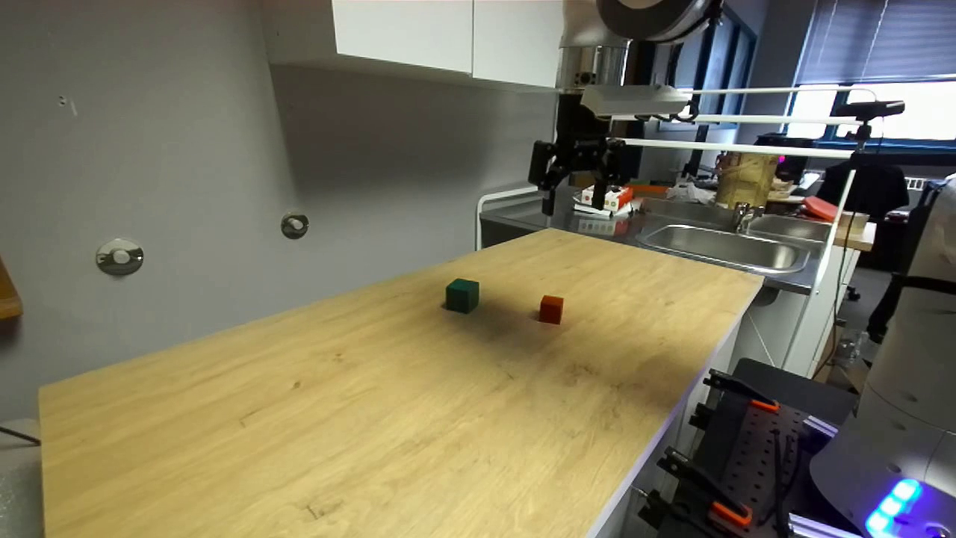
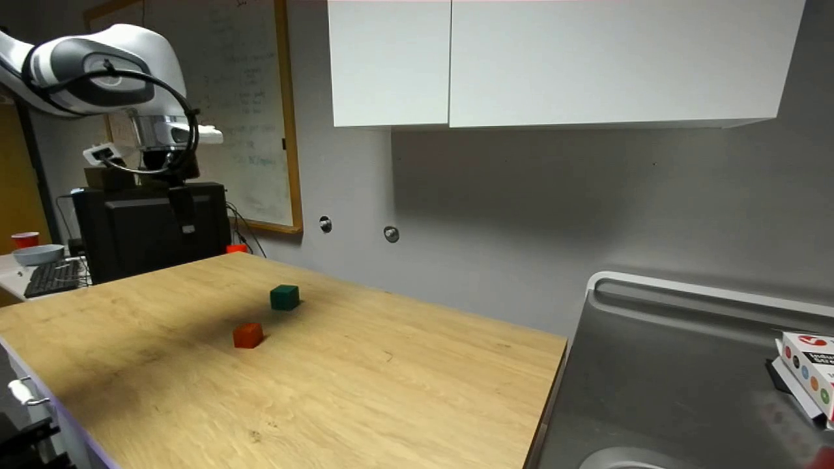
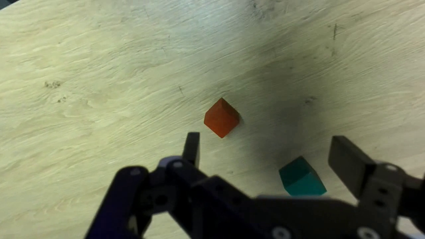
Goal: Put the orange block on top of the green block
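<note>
On a wood-grained tabletop [image 1: 336, 418], an orange block [image 1: 551, 310] sits near a green block [image 1: 462, 297], the two apart. Overhead, the gripper [image 1: 573, 199] hangs with its jaws spread wide.

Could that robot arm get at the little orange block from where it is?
Probably yes, once lowered: the jaws hang open above the wooden tabletop, and nothing shows between them and the orange block, which sits apart from the green block.

White cabinets [image 2: 554, 58] hang on a grey wall [image 2: 495, 260]; blinds [image 1: 877, 41] partly cover a bright window [image 1: 930, 116]
</note>
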Controlling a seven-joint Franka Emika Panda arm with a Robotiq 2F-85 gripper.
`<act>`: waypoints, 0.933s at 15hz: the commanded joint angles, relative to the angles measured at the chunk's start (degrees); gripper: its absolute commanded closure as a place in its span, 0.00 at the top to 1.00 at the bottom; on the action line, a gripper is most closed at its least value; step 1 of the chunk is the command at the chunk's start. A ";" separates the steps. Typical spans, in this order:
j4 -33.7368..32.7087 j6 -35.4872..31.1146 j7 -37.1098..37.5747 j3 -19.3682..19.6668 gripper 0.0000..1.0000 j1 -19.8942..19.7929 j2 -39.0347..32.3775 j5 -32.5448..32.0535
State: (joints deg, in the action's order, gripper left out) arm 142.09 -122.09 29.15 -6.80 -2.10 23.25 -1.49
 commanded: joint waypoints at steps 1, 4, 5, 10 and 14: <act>-1.11 -2.63 -2.60 3.17 1.00 -0.74 -4.79 4.07; -1.76 -4.63 -2.01 4.93 1.00 -1.73 -9.29 5.54; -2.14 -5.18 -1.63 5.47 1.00 -2.16 -11.12 5.88; -3.33 -6.87 -1.31 7.83 1.00 -2.89 -18.89 8.10; -6.03 -6.75 -1.55 8.96 1.00 -2.45 -25.47 10.14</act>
State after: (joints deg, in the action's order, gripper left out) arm 139.62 -129.39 28.11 1.47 -4.90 2.76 6.47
